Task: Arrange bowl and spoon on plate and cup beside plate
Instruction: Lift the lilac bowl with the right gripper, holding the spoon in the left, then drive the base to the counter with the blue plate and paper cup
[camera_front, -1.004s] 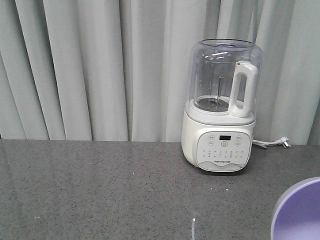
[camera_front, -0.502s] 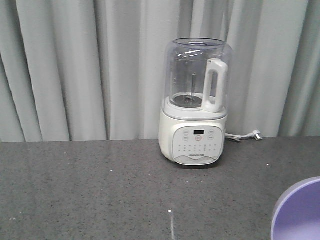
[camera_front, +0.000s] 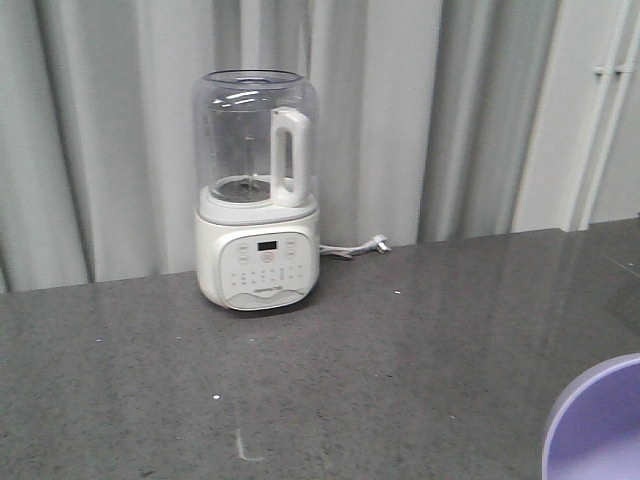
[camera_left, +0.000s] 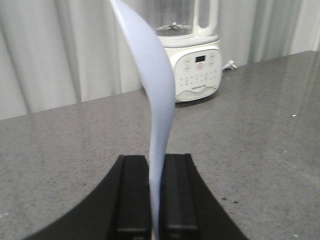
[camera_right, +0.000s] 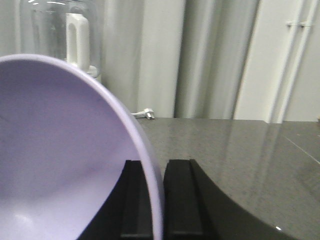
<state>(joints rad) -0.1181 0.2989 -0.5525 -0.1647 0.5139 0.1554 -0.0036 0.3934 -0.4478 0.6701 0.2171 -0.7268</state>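
My left gripper (camera_left: 156, 157) is shut on the pale-blue plate (camera_left: 160, 90), which rises edge-on from between the black fingers and curves up to the left. The lavender bowl (camera_right: 60, 150) fills the left of the right wrist view. My right gripper (camera_right: 157, 162) is shut on its rim, one finger inside and one outside. In the front view the bowl (camera_front: 600, 420) shows only as a purple arc at the bottom right corner. The spoon and the cup are out of view.
A white blender (camera_front: 257, 190) with a clear jar stands at the back of the grey countertop (camera_front: 400, 360), its plug (camera_front: 378, 241) lying beside it. Grey curtains hang behind. A pale wall panel (camera_front: 590, 110) is at the right.
The front view has swung to the right: the blender has slid from right of centre to left of centre in the frame. The bowl keeps its place in the bottom right corner.
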